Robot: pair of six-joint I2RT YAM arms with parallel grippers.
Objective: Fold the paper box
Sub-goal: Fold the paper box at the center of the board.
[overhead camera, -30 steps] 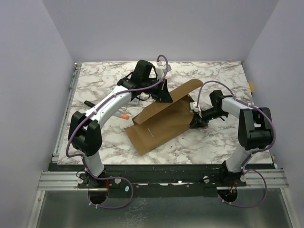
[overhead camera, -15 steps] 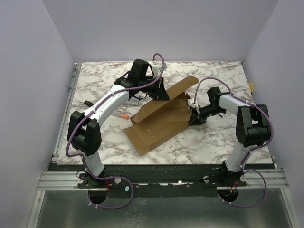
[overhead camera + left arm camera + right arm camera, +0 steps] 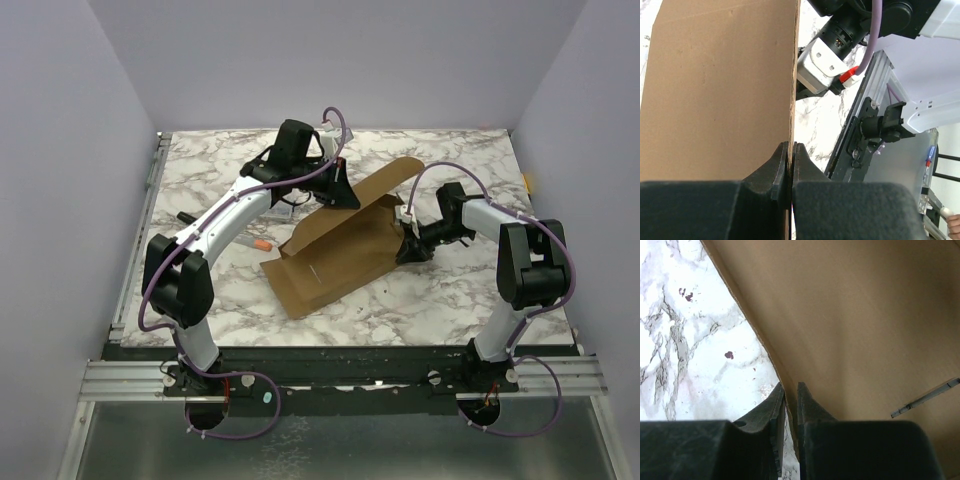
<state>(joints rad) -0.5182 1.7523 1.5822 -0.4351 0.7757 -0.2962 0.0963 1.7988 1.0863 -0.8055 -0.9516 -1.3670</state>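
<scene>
We are holding the paper box (image 3: 335, 262) with both arms. It is lying in the middle of the table (image 3: 460, 310), its near part resting flat on the marble and its far panel tilting up toward the back. The left gripper (image 3: 790, 150) is pinching the edge of that raised panel, its jaws pressed together on the cardboard with no gap showing. The right gripper (image 3: 789, 397) is biting the right-hand edge of the sheet, its jaws nearly together with the edge running between them.

To make this fold well, we are judging that the right side should be steadying the base while the left swings the panel over in an arc about the crease. Dragging it sideways would likely slide the whole sheet or tear the thin edge. Both grips are sitting close to the rim, so a slow, even turn seems wise.

Much is escaping us. The left arm (image 3: 235, 215) is covering part of the raised edge in the overhead view. Each wrist view is showing a bare patch of cardboard and some of the table, with a single slit (image 3: 925, 399) visible in the right one. We cannot tell whether the right jaws are holding one layer or two. Beside the left arm a small orange thing (image 3: 262, 244) is lying on the table, too small to identify.
</scene>
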